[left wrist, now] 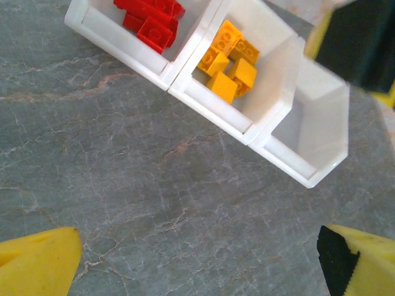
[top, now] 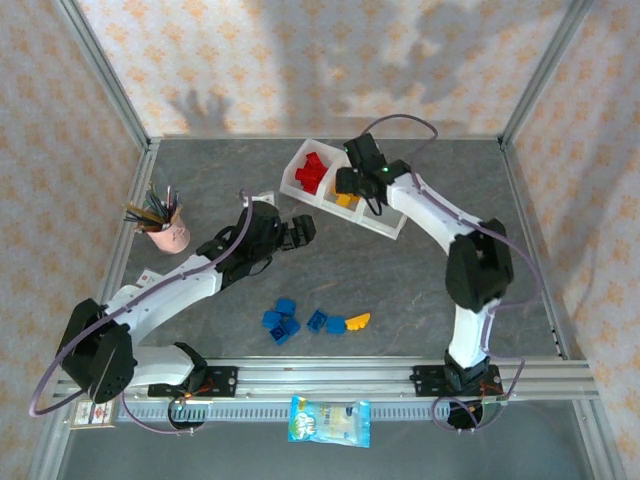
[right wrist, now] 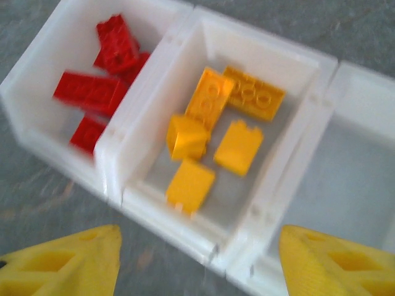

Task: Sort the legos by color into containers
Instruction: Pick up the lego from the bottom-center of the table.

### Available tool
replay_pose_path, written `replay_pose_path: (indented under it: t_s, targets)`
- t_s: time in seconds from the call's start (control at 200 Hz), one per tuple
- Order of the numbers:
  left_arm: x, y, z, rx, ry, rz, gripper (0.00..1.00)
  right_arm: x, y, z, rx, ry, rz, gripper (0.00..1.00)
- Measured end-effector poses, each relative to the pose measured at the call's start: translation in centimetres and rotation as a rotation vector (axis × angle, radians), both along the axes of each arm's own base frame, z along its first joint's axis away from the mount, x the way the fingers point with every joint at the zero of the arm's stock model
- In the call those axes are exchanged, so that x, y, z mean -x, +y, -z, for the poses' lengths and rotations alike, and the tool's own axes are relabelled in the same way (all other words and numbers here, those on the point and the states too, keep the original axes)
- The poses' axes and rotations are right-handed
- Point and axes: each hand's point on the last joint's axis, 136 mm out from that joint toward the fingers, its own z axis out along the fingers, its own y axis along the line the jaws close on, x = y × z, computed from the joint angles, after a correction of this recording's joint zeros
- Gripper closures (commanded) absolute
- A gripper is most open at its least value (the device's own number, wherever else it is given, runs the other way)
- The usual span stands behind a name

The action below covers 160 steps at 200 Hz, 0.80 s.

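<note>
From the top external view, a white three-compartment tray (top: 392, 224) lies at an angle on the far part of the grey tabletop (top: 400, 290). Red bricks (top: 311, 172) sit in its left compartment and yellow bricks (top: 346, 200) in the middle one. The right tool (top: 350, 185) hangs over the middle compartment. The left tool (top: 300, 232) is over bare tabletop, near the tray's left end. Closer to the arm bases, a loose cluster of blue bricks (top: 283, 322) lies on the tabletop, with one yellow-orange brick (top: 358, 321) just beside its right end. A pink pen cup (top: 170, 235) stands at the left, and a snack packet (top: 330, 421) lies at the near edge.

In the left wrist view, the left tool's yellow fingertips (left wrist: 37, 265) stand wide apart, released, with only grey tabletop between them. The tray runs across the top of the view.

In the right wrist view, which is slightly blurred, the right tool's fingertips (right wrist: 62, 265) are spread and grasp nothing. Five yellow bricks lie in the middle compartment below, with the red ones in the compartment to the left.
</note>
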Motion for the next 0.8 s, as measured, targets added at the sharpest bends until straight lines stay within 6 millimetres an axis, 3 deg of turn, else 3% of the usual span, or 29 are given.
replay_pose_path:
  t_s: [0.13,0.46,0.646,0.801]
  targets:
    - [1.0,0.0,-0.6,0.003,-0.009,0.017,0.01,5.0,-0.7,0.2,0.003,0.034,-0.022,0.29]
    - [5.0,-0.5,2.0,-0.034,0.057,0.084,0.01,17.5,-2.8,5.4,0.015,0.238,0.027,0.26]
    - [6.4,-0.3,1.9,-0.012,0.054,0.089,0.01,22.5,-3.5,7.4,-0.042,0.322,0.136,0.25]
    - [7.0,-0.1,2.3,-0.014,0.062,0.090,0.01,25.4,-2.9,9.3,-0.090,0.378,0.220,0.23]
